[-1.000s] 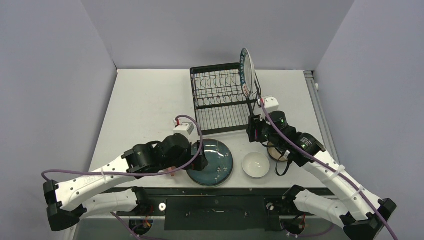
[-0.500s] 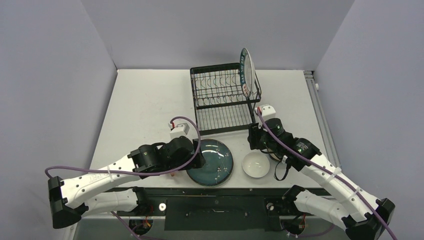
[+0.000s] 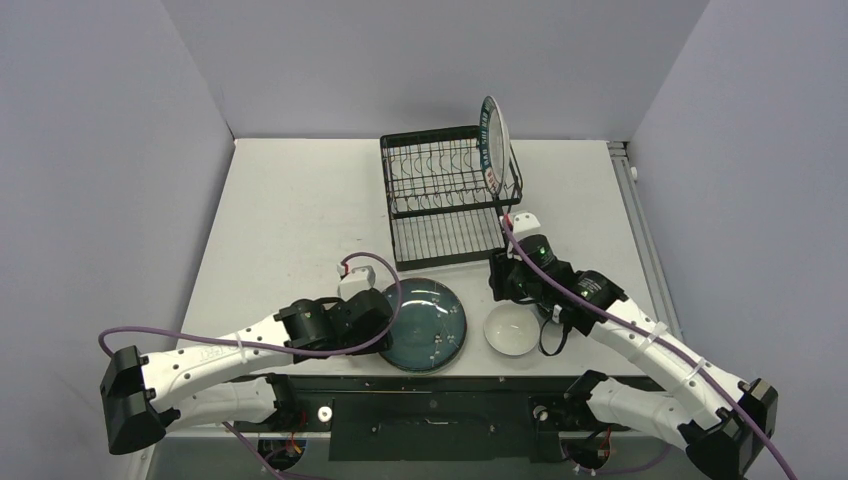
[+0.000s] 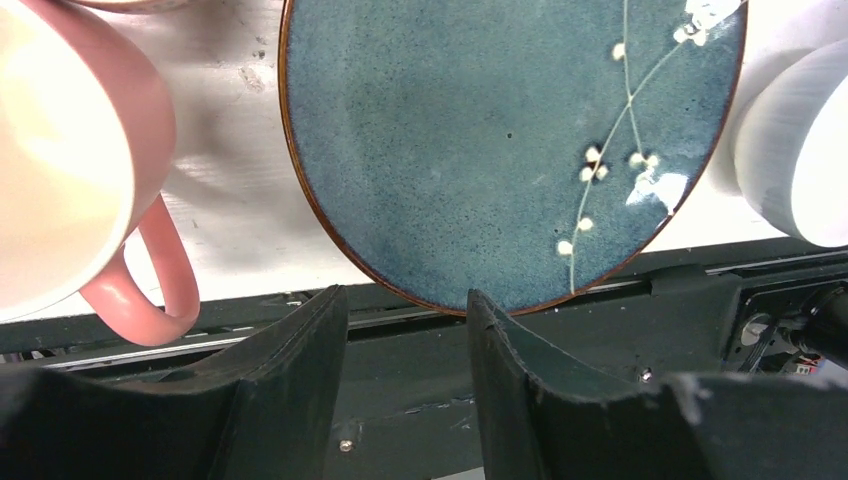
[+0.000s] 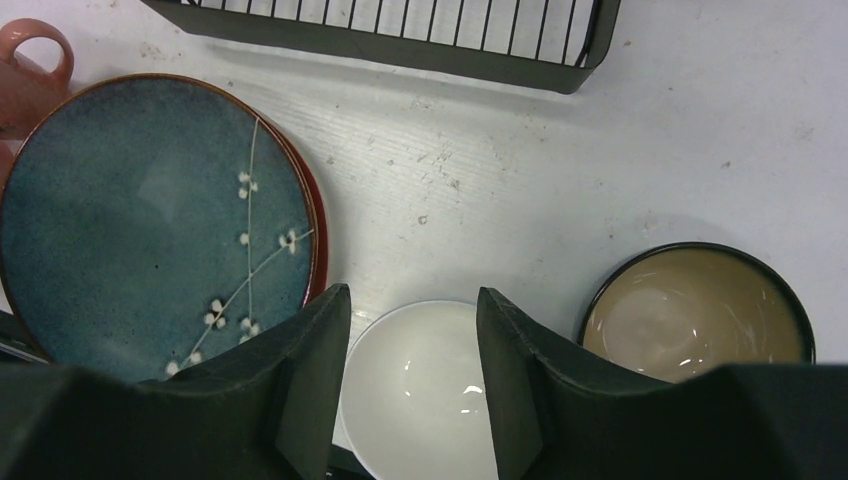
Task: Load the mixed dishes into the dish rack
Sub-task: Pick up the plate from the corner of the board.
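The left gripper (image 4: 405, 300) gapes empty at the near rim of the teal plate (image 4: 500, 130); a pink mug (image 4: 60, 150) beside it is cropped. The right gripper (image 5: 413, 300), spread and empty, half-hides the white bowl (image 5: 420, 390). On the lettered plate (image 3: 492, 140), upright in the dish rack (image 3: 445, 212), the writing is unreadable.

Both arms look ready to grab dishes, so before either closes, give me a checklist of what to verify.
1. Left gripper open and empty: ok.
2. Teal plate rim lined up between its open jaws: ok.
3. Teal plate lying alone: ok, no other plate shows under it.
4. Pink mug clear of the left gripper: cannot tell.
5. Right gripper open over the white bowl: ok.
6. Dish rack slots free: ok, only the lettered plate stands in it.
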`<move>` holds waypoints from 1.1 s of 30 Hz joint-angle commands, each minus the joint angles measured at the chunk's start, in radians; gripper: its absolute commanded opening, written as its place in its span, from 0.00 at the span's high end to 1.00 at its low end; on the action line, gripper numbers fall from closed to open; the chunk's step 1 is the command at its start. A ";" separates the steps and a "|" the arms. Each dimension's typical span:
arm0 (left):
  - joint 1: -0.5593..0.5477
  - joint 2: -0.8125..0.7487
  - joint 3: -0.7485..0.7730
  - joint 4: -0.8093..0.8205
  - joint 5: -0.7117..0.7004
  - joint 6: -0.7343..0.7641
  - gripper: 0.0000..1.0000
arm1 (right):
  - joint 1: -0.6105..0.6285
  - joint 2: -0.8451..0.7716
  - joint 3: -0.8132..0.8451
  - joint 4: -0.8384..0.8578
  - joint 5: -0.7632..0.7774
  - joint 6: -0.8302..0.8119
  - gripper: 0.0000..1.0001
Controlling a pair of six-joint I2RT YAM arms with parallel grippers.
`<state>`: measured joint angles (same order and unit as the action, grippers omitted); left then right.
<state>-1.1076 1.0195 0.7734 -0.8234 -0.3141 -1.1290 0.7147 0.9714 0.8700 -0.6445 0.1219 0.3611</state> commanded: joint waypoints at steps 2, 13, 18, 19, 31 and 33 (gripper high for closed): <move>-0.003 -0.001 -0.037 0.036 -0.013 -0.018 0.58 | 0.016 0.027 0.032 0.041 -0.011 0.036 0.55; 0.078 -0.024 -0.159 0.156 0.072 0.012 0.67 | 0.037 0.085 0.040 0.073 -0.037 0.079 0.56; 0.117 -0.037 -0.188 0.178 0.093 0.028 0.74 | 0.051 0.114 0.045 0.084 -0.038 0.088 0.57; 0.121 -0.039 -0.197 0.185 0.096 0.031 0.76 | 0.053 0.118 0.043 0.085 -0.038 0.091 0.58; 0.150 -0.032 -0.238 0.218 0.120 0.051 0.88 | 0.085 0.167 0.030 0.123 -0.052 0.118 0.61; 0.150 -0.029 -0.244 0.224 0.121 0.050 0.91 | 0.087 0.176 0.029 0.128 -0.064 0.119 0.61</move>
<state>-0.9638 0.9863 0.5522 -0.6155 -0.2016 -1.0977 0.7925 1.1305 0.8749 -0.5686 0.0750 0.4633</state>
